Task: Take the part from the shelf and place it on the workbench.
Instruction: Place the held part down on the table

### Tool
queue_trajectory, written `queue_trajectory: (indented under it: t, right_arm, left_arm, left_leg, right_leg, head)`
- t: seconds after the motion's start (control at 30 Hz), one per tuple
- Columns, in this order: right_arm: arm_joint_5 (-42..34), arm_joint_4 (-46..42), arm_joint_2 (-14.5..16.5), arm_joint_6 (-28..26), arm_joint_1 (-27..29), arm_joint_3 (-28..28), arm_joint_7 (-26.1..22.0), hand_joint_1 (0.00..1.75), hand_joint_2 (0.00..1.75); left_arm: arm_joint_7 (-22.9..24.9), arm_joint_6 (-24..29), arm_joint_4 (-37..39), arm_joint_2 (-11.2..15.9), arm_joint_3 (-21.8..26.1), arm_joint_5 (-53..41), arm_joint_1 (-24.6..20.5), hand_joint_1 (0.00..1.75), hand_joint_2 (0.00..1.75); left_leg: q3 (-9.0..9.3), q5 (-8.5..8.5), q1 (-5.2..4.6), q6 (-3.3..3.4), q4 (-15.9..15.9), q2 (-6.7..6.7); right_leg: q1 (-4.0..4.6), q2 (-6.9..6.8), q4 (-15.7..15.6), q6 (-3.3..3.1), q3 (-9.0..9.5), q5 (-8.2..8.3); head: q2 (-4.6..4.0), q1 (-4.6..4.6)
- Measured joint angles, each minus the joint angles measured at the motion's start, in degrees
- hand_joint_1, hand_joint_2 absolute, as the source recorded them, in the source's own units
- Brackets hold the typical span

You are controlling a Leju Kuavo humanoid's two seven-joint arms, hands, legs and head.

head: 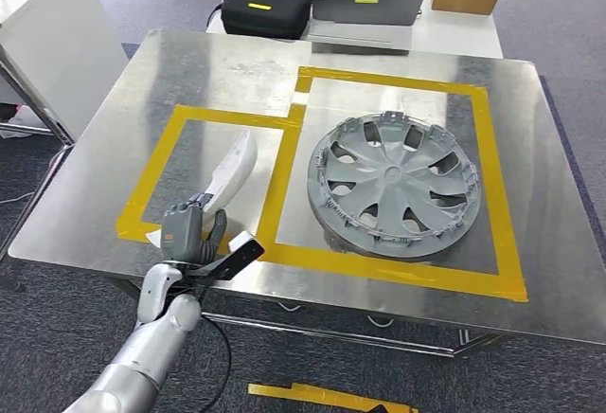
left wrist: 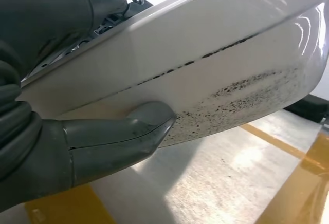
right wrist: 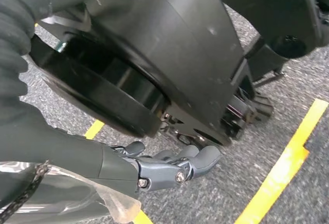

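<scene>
Head view shows the left hand (head: 187,233) at the near edge of the metal tabletop (head: 214,72), closed around the lower end of a long white part (head: 232,169). This part lies inside the left of two yellow tape frames (head: 153,171), its far end pointing away from the robot. Left wrist view confirms the grip: the thumb (left wrist: 116,142) presses against the white surface, with the tabletop close beneath; whether the part rests fully on the metal or is held just above it cannot be told. A grey hubcap (head: 393,186) sits in the neighbouring frame, apart from the part. Right hand (right wrist: 170,167) hangs toward the carpeted floor, fingers loosely extended and holding nothing. Assessment: retrieval and carrying appear complete, with the part brought to its marked area. Outstanding items are setting it down fully, releasing the grip and drawing the arm clear.
</scene>
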Motion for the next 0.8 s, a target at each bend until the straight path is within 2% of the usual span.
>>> queue_trajectory:
  t: [0.1,0.23,0.33,0.53,0.67,0.8]
  right_arm:
    - [0.2,0.0,0.0,0.1,-0.3,0.1,0.2,0.0,1.75]
    - [0.6,0.0,0.0,0.3,-0.5,0.4,0.9,0.0,0.0]
    - [0.8,0.0,0.0,0.3,-0.5,0.7,1.5,0.0,0.0]
    - [1.0,-0.1,0.0,0.2,-0.6,1.4,1.7,0.0,0.0]
    - [0.9,-0.1,0.0,0.0,-0.6,1.5,1.9,0.0,0.0]
    - [0.2,-0.1,0.0,-0.6,-0.5,1.5,1.8,0.0,0.0]
  left_arm:
    - [2.8,1.0,3.8,0.4,0.0,-3.3,-2.2,1.75,1.75]
    - [8.5,1.4,9.9,1.2,0.0,-9.0,-5.6,0.0,1.75]
    - [11.0,1.5,13.7,1.9,0.0,-11.7,-7.4,0.0,1.75]
    - [11.6,1.6,17.5,2.6,0.1,-12.7,-9.2,0.0,1.75]
    - [9.6,1.8,17.8,2.5,0.7,-14.3,-9.5,0.0,0.0]
    - [1.4,1.9,14.6,0.5,3.7,-12.2,-7.5,0.0,0.0]
  left_leg:
    - [0.08,-0.28,-0.02,0.24,0.0,0.0]
    - [0.37,-0.41,-0.05,0.38,0.0,0.0]
    - [0.72,-0.52,-0.05,0.42,0.0,0.0]
    - [1.08,-0.53,-0.03,0.45,0.0,-0.01]
    - [1.19,-0.53,-0.02,0.45,-0.1,-0.01]
    - [1.2,-0.56,-0.02,0.43,-0.1,-0.01]
  right_leg:
    - [0.0,-0.06,-0.9,0.11,0.6,-0.46]
    - [0.0,-0.09,-1.1,0.24,0.63,-0.51]
    - [0.0,-0.13,-1.2,0.32,0.56,-0.56]
    - [0.01,-0.2,-1.2,0.34,0.88,-0.57]
    - [0.01,-0.2,-1.2,0.34,0.97,-0.58]
    - [0.01,-0.19,-1.2,0.34,0.99,-0.62]
  head:
    - [0.0,0.0]
    - [0.0,-0.02]
    - [0.0,-0.03]
    - [0.0,-0.03]
    - [0.0,-0.03]
    - [0.0,-0.03]
